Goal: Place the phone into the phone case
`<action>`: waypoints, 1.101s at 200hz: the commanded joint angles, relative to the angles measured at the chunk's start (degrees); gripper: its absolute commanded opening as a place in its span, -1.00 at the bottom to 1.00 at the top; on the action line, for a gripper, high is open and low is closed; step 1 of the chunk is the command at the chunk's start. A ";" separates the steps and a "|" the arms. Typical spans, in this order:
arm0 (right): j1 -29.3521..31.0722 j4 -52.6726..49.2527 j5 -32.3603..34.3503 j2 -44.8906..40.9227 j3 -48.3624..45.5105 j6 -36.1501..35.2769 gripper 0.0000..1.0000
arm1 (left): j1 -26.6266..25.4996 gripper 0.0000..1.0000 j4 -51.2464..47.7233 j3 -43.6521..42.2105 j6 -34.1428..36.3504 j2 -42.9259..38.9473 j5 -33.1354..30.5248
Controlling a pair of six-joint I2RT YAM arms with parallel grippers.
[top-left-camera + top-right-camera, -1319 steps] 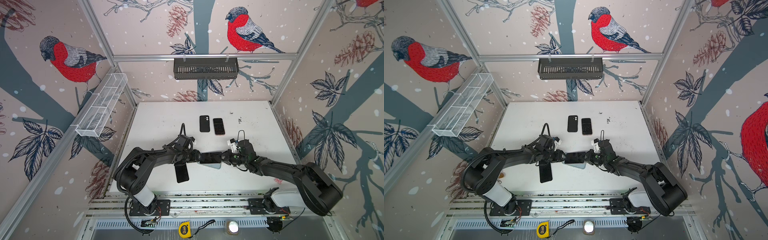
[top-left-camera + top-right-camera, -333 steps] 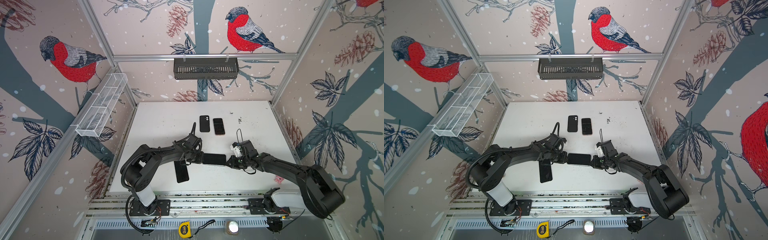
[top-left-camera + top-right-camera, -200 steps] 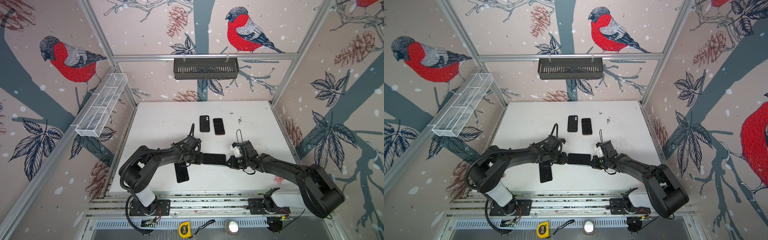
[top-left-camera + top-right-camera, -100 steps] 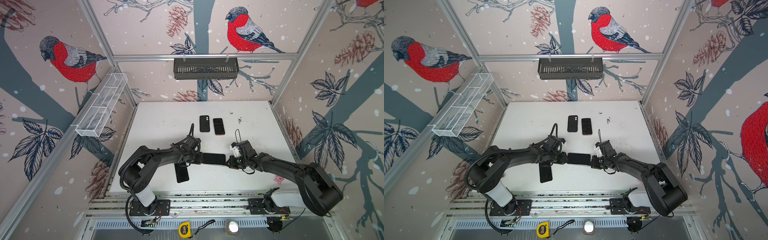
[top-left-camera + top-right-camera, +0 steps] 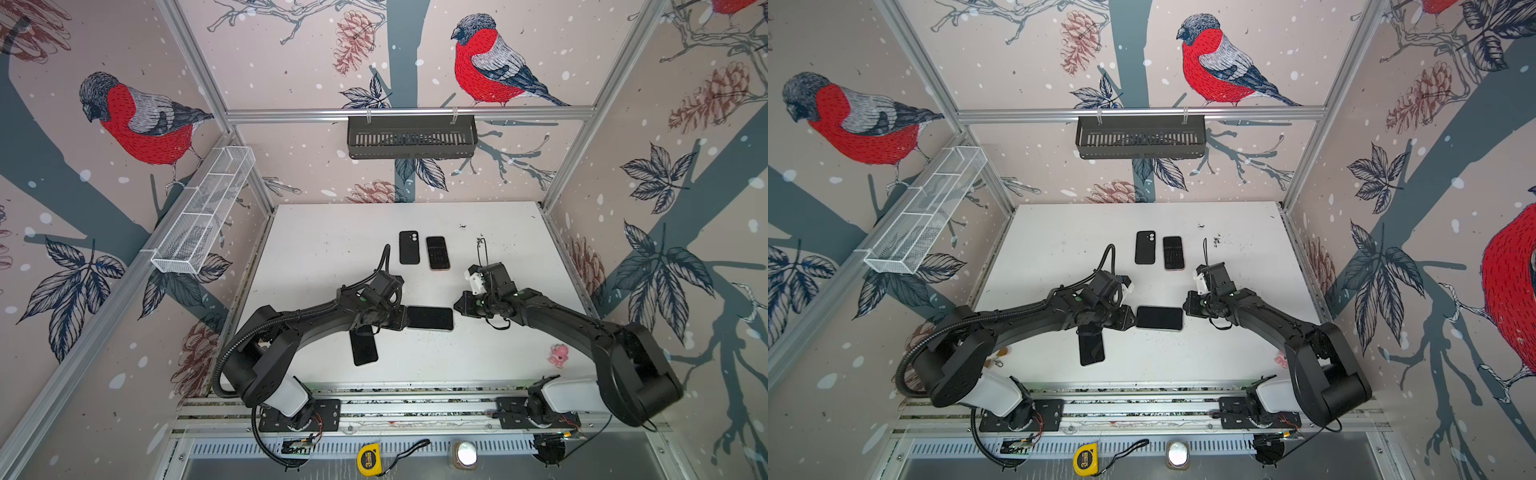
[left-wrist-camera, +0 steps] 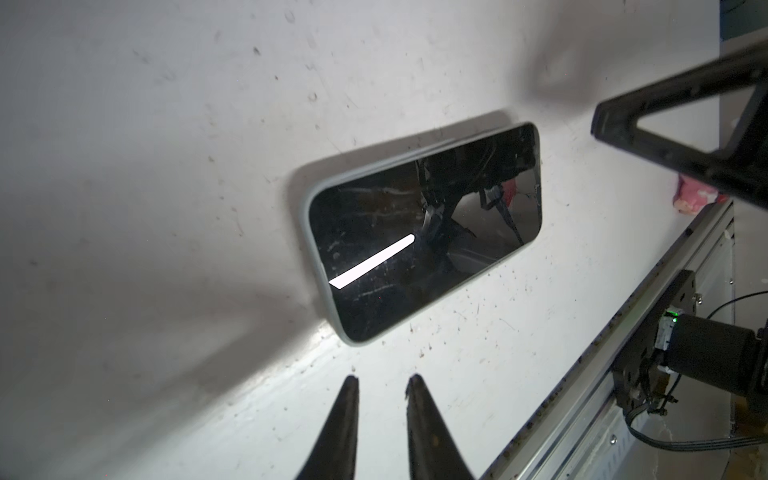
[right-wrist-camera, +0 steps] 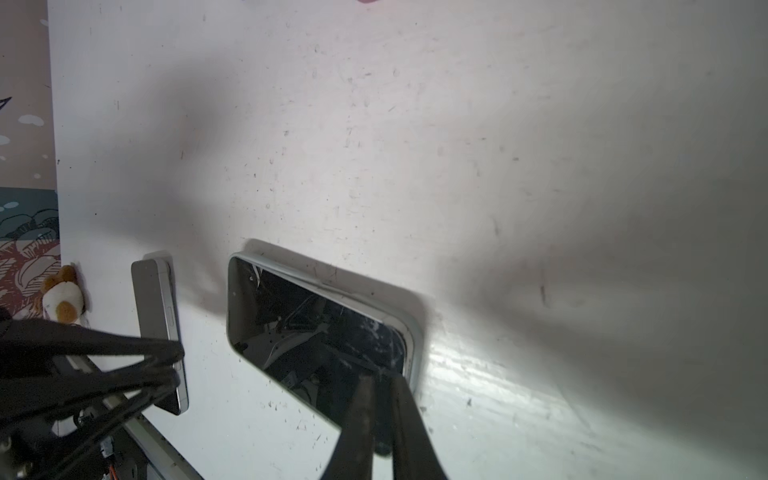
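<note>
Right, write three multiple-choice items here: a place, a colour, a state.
1. The cased phone lies: A at the far back; B between the left end effector and right end effector; C at a front corner.
2. The tape measure is: A red; B blue; C yellow.
3. The left end effector is: A empty, fingers slightly apart; B clamped on the phone; C out of view.
Answers: B, both top views show it flanked; C, its yellow shell shows; A, the left wrist view shows bare table between the fingers.
</note>
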 commanded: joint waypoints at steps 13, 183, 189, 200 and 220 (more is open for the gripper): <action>-0.70 2.82 -0.86 5.60 2.00 -1.35 -0.74 | -3.26 -0.54 -1.50 -0.39 0.09 2.42 -1.75; 4.80 5.58 -1.43 -1.12 -7.45 2.67 -0.74 | 5.74 -0.53 -0.87 1.03 5.08 5.39 -1.80; 4.67 5.32 -1.30 -1.03 -7.13 2.44 -0.74 | 5.90 -0.53 -1.12 1.05 5.21 5.21 -1.84; 4.67 4.97 -1.16 -0.72 -6.43 2.13 -0.71 | 6.15 -0.53 -1.65 1.60 5.40 5.11 -1.95; 4.58 4.48 -1.30 0.13 -5.24 1.57 -0.65 | 6.52 -0.52 -2.51 2.69 5.96 5.35 -2.37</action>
